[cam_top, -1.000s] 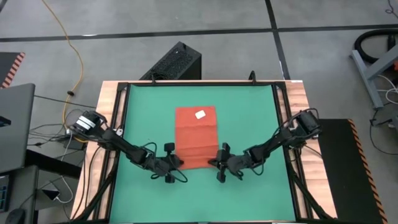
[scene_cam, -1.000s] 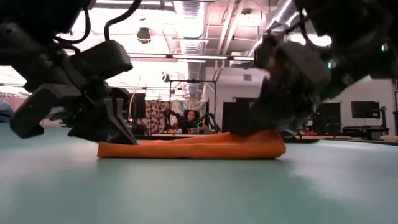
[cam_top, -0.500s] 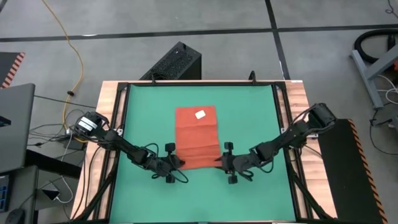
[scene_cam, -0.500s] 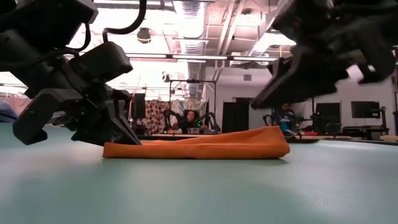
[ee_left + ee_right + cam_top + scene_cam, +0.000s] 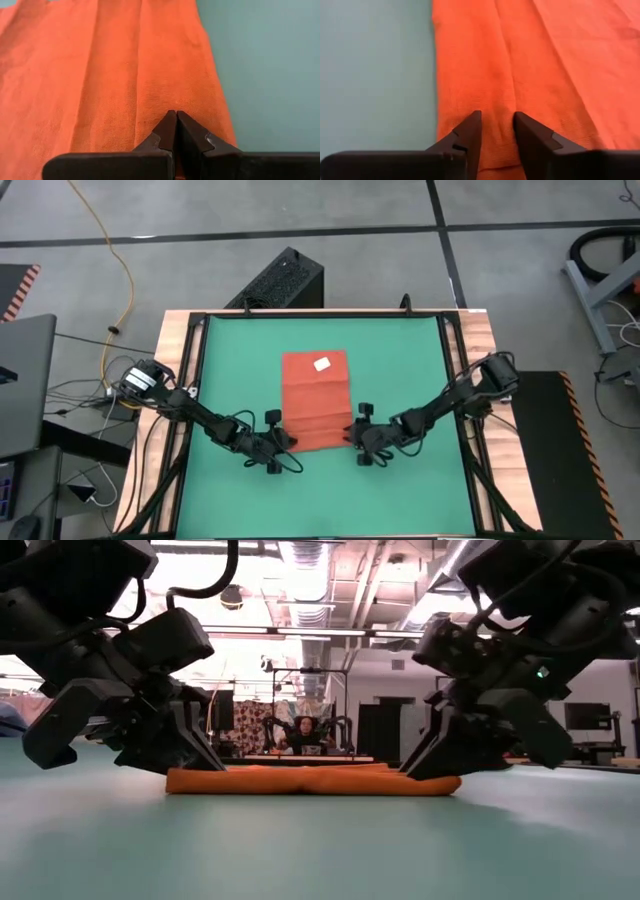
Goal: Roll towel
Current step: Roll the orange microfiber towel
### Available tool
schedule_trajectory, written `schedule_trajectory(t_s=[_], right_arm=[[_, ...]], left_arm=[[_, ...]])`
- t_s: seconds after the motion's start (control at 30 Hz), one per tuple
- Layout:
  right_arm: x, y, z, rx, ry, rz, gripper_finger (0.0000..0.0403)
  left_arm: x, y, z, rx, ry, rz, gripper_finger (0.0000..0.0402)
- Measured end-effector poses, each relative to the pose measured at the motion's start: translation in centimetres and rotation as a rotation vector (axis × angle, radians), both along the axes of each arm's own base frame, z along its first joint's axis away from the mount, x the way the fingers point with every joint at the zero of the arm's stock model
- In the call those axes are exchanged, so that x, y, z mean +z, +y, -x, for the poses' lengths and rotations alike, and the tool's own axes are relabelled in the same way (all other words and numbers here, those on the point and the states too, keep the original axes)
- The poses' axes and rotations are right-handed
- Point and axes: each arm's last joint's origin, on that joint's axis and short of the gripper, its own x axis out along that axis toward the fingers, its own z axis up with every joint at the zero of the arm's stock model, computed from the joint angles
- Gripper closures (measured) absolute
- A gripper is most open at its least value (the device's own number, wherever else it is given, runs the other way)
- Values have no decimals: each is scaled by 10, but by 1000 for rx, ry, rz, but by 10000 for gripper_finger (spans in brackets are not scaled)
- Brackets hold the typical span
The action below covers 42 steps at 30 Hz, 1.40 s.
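Observation:
The orange-red towel lies flat on the green mat, its white tag near the far edge. In the low view the towel is a low, level strip. My left gripper is shut at the towel's near left corner. My right gripper is at the near right corner, open, slanting down. In the right wrist view its two fingers stand apart with the towel running between and beyond them. My left gripper sets its shut fingertips on the towel close to the near left corner, slanting down from the left. The fingers hide the near edge, so I cannot tell whether cloth is pinched. My right gripper rests its parted fingertips on the towel's top by the near right corner, slanting down from the right. The cloth lies flat on the mat between them, not gathered.
Wooden table rims flank the mat. A black box stands beyond the far edge and a laptop with cables sits off the left side. In the low view a person sits far back in the room.
My right gripper had the towel's near right corner raised, then let go and drew up and back toward the right edge. It has now come back down onto that corner. The towel's right end has dropped from a raised bulge to lying flat.

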Motion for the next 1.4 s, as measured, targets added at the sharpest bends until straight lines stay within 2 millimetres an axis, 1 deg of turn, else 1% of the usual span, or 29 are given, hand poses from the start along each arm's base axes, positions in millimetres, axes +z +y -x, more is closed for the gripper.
schedule_trajectory(t_s=[0.13, 0.23, 0.4, 0.57, 0.63, 0.7, 0.83, 0.9, 1.1, 1.27, 1.4], right_arm=[[-10, 3, 0, -35, 17, -25, 273], [-9, 5, 1, -35, 10, -24, 273], [11, 6, 11, -41, -4, 34, 266], [42, 8, 16, -8, -95, 49, 262], [48, 10, 18, 21, -106, 70, 263], [49, 14, 20, 68, -106, 105, 265], [40, 26, 24, 180, -164, 137, 268], [31, 26, 25, 189, -178, 138, 266], [8, 15, 27, 151, -169, 134, 247], [-8, 6, 23, 114, -120, 87, 221], [-19, 2, 19, 98, -96, 55, 198]], left_arm=[[0, 0, 0, 0, 2, 0, 401], [0, 0, 0, -2, 4, -2, 401], [-1, 0, 1, -7, 24, -6, 401], [-2, 1, 2, -10, 27, -9, 401], [-2, 1, 2, -12, 27, -11, 401], [-2, 1, 2, -12, 27, -12, 401], [-2, 1, 2, -12, 28, -12, 401], [-2, 1, 2, -13, 28, -12, 401], [-2, 1, 2, -13, 28, -12, 401], [-2, 1, 2, -12, 28, -11, 401], [-2, 1, 2, -7, 27, -6, 401]])
